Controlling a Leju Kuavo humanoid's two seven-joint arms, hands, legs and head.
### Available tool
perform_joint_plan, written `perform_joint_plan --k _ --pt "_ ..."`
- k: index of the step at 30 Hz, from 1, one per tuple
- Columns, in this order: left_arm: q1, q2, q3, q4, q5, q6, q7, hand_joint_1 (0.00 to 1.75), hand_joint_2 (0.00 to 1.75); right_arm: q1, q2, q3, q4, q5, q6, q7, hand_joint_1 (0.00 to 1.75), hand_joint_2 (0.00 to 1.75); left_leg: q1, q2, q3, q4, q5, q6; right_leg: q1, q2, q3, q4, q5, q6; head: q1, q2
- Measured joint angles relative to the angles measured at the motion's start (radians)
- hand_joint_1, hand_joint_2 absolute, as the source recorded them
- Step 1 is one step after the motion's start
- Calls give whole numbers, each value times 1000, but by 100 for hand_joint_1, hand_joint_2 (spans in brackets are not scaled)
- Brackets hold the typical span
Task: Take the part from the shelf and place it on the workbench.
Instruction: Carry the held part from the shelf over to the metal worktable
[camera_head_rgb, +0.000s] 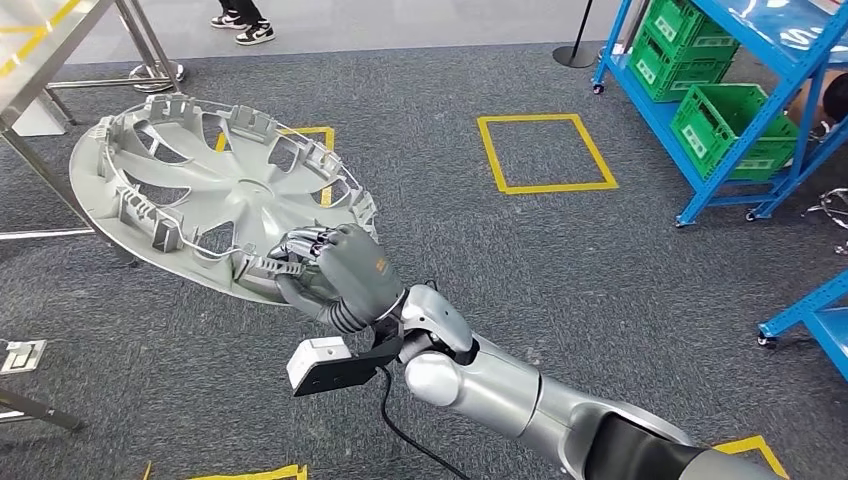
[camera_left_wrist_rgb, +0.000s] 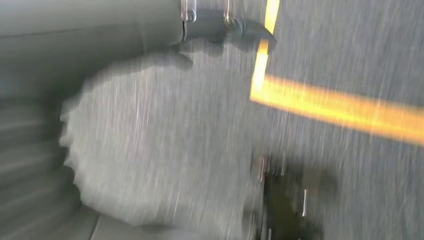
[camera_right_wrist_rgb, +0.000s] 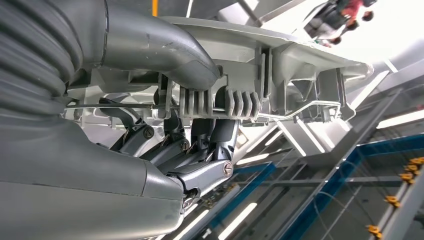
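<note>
While the right robot hand (camera_head_rgb: 335, 270) is gripping its near rim, one grey hubcap (camera_head_rgb: 215, 190) is hanging tilted over the carpet (camera_head_rgb: 560, 270), inner side up, with its clips and wire ring showing. At the far left, one steel worktop (camera_head_rgb: 45, 45) is standing on slanted legs, and the hubcap's far edge is reaching in front of those legs; whether they are touching cannot be told. One small metal plate (camera_head_rgb: 22, 355) is lying on the carpet at the left edge. Behind the hubcap, a person's two shoes (camera_head_rgb: 243, 25) are standing on the lighter floor at the top. Right of the hubcap, one whole yellow tape square (camera_head_rgb: 545, 152) is lying on the carpet, a second one is peeking out from under the hubcap, and two more tape pieces are showing along the bottom edge. One black stand base (camera_head_rgb: 575, 57) is sitting beyond the square. At the far right, one blue shelf (camera_head_rgb: 775, 95) is carrying three green crates (camera_head_rgb: 735, 128), and the corner of a second blue frame (camera_head_rgb: 810, 315) is showing lower down.

From the right wrist, the thumb (camera_right_wrist_rgb: 160, 47) is pressing on one face of the rim while the dark fingers (camera_right_wrist_rgb: 200, 150) are curling against the other, clamping it by a ribbed clip. The left wrist picture is blurred, showing carpet and yellow tape (camera_left_wrist_rgb: 340, 107); the left robot hand's state cannot be told.
</note>
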Motion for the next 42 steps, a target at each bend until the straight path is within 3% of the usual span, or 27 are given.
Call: perform_joint_plan --k 1,2,4,5,7,8,12,14,16,17,18,20,22,23,24,27,29,31,33,35,37,38,39,40,42 --pt "1 -2 0 0 -1 -1 0 0 175 -1 4 2 -3 0 1 1 175 175 -1 7 -3 1 -1 -5 -1 -13 5 -6 3 -4 0 0" --pt "1 -4 0 1 -1 -2 0 0 175 -1 8 4 -6 0 3 2 175 175 -3 30 -8 11 -9 -9 -3 -25 10 -13 7 -10 -1 0" --pt "0 -7 2 1 8 -1 -4 0 175 -5 13 8 -10 -6 13 3 175 175 -6 103 -44 93 -61 -17 -4 -55 17 -23 11 -20 -5 0" --pt "-1 -8 6 1 15 1 -8 0 175 -10 14 10 -10 -12 20 1 175 175 -6 128 -72 157 -96 -22 -3 -70 18 -24 10 -23 -7 0" --pt "4 -9 17 1 29 5 -14 0 175 -23 15 17 -5 -28 33 -3 175 175 -1 143 -117 262 -137 -32 -3 -99 17 -23 8 -25 -8 0" --pt "8 -9 22 1 34 7 -14 0 175 -29 16 21 -2 -35 38 -5 175 175 1 145 -118 270 -133 -36 -3 -112 17 -23 8 -24 -8 0" --pt "16 -9 29 1 39 10 -9 0 175 -38 20 28 5 -42 43 -6 175 175 4 150 -90 228 -101 -40 -4 -130 18 -22 6 -22 -8 0" --pt "19 -11 36 1 34 13 3 0 175 -41 27 36 11 -37 32 -8 175 175 -1 181 -25 109 -64 -26 0 -158 20 -15 -3 -9 -7 0" --pt "26 -13 42 1 19 15 16 0 175 -39 32 46 15 -25 8 -7 175 175 -4 193 36 -3 -28 -2 3 -191 25 -7 -16 12 -4 0" --pt "29 -12 42 1 11 13 17 0 175 -35 32 47 12 -18 -2 -4 175 175 -3 176 36 -5 -26 7 -1 -180 25 1 -25 19 -2 0" --pt "30 -12 42 0 4 11 16 0 175 -28 30 47 7 -12 -10 -1 175 175 -1 166 37 -8 -23 13 -5 -153 15 27 -42 25 -1 0" --pt "26 -11 41 -1 -13 3 6 0 175 -5 20 43 -10 4 -24 14 175 175 2 143 37 -10 -21 21 -11 -90 -38 142 -101 33 1 0" --pt "19 -12 39 -1 -34 -8 -6 0 175 32 3 32 -36 25 -38 33 175 175 3 113 35 -9 -21 24 -12 -69 -101 265 -145 36 2 0" --pt "16 -12 38 -1 -43 -12 -10 0 175 51 -5 26 -48 34 -42 40 175 175 3 98 35 -8 -21 24 -13 -66 -113 283 -141 35 3 0" --pt "13 -13 36 -1 -50 -15 -11 0 175 67 -12 21 -60 40 -44 45 175 175 3 83 35 -6 -20 23 -13 -63 -105 260 -118 34 3 0" --pt "2 -17 27 -1 -61 -21 -9 0 175 93 -25 9 -88 50 -45 50 175 175 3 45 31 1 -19 13 -17 -17 -18 70 -27 27 3 0" --pt "-6 -18 23 -1 -63 -23 -3 0 175 100 -31 1 -99 53 -46 49 175 175 2 27 24 1 -17 0 -18 3 8 11 -12 22 3 0" --pt "-6 -18 23 -1 -63 -23 7 0 175 103 -35 -3 -105 54 -46 45 175 175 4 14 18 -4 -11 -14 -15 -15 10 5 -7 11 3 0" --pt "-3 -18 23 0 -61 -22 16 0 175 102 -36 -5 -110 51 -44 41 175 175 1 49 2 19 -29 -24 -16 -37 14 -2 0 -4 -1 0" --pt "-2 -19 23 0 -58 -21 18 0 175 104 -38 -8 -113 47 -43 37 175 175 -3 113 -43 120 -90 -28 -13 -64 14 -6 1 -15 -6 0" --pt "-1 -19 23 0 -55 -21 17 0 175 108 -40 -11 -115 45 -43 35 175 175 -2 140 -97 246 -149 -31 -8 -95 13 -5 -1 -21 -8 0" --pt "2 -19 23 0 -53 -21 16 0 175 110 -41 -11 -115 45 -43 34 175 175 -2 144 -105 274 -155 -31 -6 -110 13 -5 -2 -22 -8 0" --pt "4 -19 23 0 -52 -21 15 0 175 111 -42 -12 -114 43 -42 32 175 175 -3 147 -94 262 -143 -30 -4 -124 13 -4 -3 -23 -8 0" --pt "7 -18 23 0 -49 -21 14 0 175 112 -43 -12 -114 40 -42 29 175 175 -4 155 -62 211 -116 -27 -2 -137 13 -3 -4 -23 -8 0" --pt "9 -15 23 -1 -42 -21 10 0 175 112 -44 -12 -114 31 -42 19 175 175 -12 198 19 74 -65 -13 3 -161 16 -1 -9 -20 -8 0"
